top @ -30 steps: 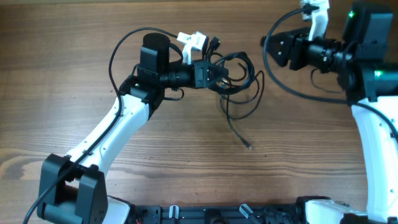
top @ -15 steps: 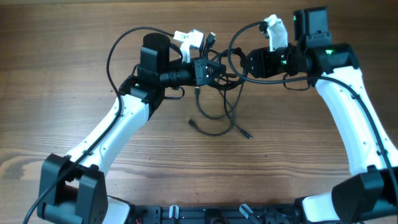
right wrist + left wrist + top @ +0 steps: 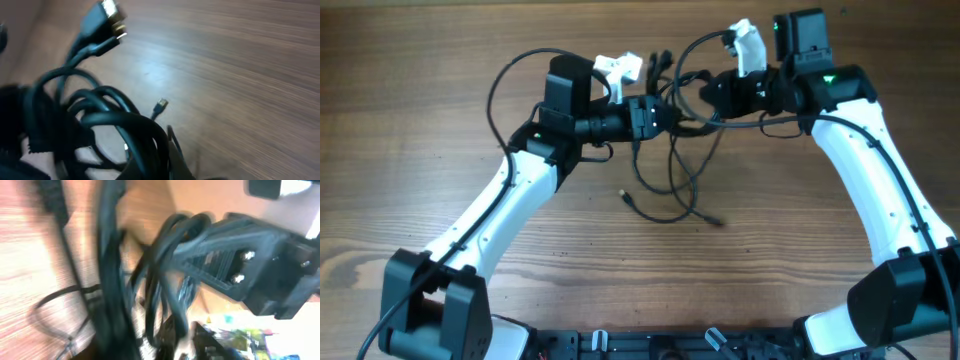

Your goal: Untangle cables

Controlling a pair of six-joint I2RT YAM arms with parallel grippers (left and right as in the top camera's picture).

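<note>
brown wood-grain table (image 3: 410, 120) fills the overhead view. soft glare patch on the wood in right wrist view. pale blurred backdrop (image 3: 210, 197) in left wrist view.

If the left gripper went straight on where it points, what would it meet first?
The knot of thin black cables right at its tip, then likely the right gripper behind; depth unclear.

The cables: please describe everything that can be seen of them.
The cables are thin, black, rubbery cords, tangled in one bunch. The left gripper holds the bunch up; the right gripper is at it, grip unclear. Loops hang down to the wooden table, where two small metallic plug ends lie.
</note>
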